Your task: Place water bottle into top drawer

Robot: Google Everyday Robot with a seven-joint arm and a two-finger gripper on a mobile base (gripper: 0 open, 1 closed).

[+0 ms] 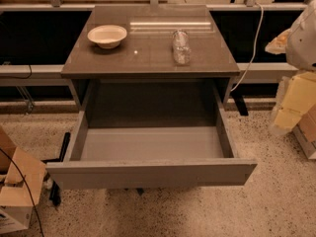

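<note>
The water bottle (181,47) is small, clear and crinkled. It lies on its side on the cabinet top, right of centre. The top drawer (148,173) is pulled fully out below it, with a plain flat front panel and a bare smooth grey floor. My arm shows at the right edge as pale and yellowish segments. My gripper (279,42) sits at its end, to the right of the cabinet well above the height of the top. It is well apart from the bottle and holds nothing that I can see.
A cream bowl (107,35) sits on the cabinet top (148,58) at the left. A white cable (254,38) hangs past the cabinet's right side. Cardboard boxes (17,191) stand on the speckled floor at the lower left. A rail runs behind the cabinet.
</note>
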